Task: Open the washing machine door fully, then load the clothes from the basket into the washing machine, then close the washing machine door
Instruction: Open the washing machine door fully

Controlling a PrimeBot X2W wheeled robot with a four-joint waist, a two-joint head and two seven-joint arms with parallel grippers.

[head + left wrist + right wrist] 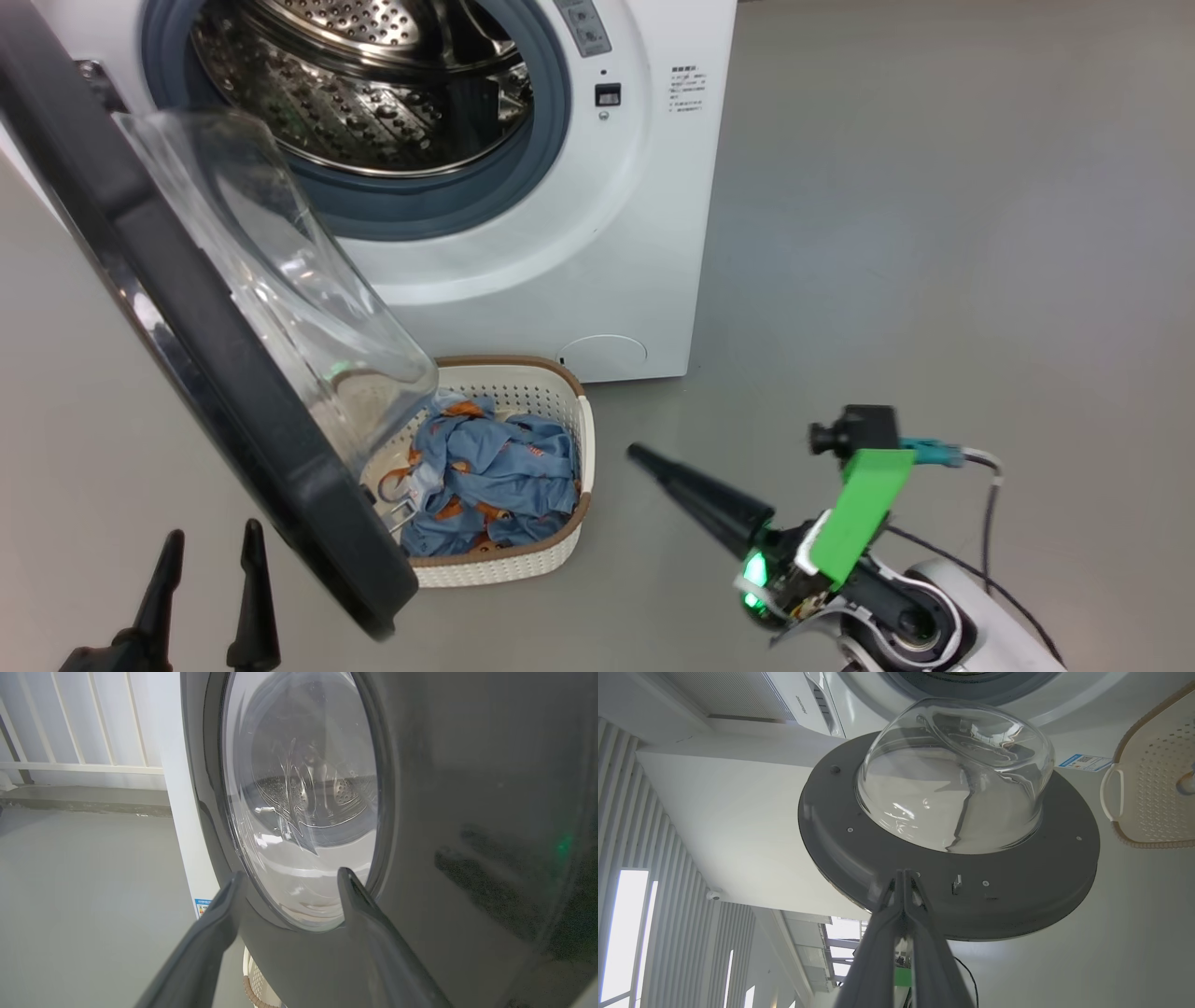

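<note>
**Left gripper** (212,535): fingers spread wide with nothing between them, on the outer side of the washing machine door (187,317). In the left wrist view the gripper (290,875) points at the lower edge of the door's (467,812) window. Contact with the glossy black rim cannot be confirmed from this angle.

**Right gripper** (639,455): fingers pressed together into a single point, gripping nothing, on the inner side of the door and clear of it. In the right wrist view the gripper's tip (903,873) aims at the door's (971,882) grey inner ring, below the bulging clear glass bowl (952,774).

**Door**: swung wide from the washing machine (597,233), hinged at its left side. Behind the door lie the grey rubber gasket (551,140) and the perforated steel drum (373,93).

**Basket** (504,565): cream-white, perforated, with a brown rim. It stands on the floor (934,233) just beside the door's inner face, partly under the glass bowl, between the door and the right gripper.

**Clothes** (495,476): light blue fabric with orange prints, crumpled inside the basket.
</note>
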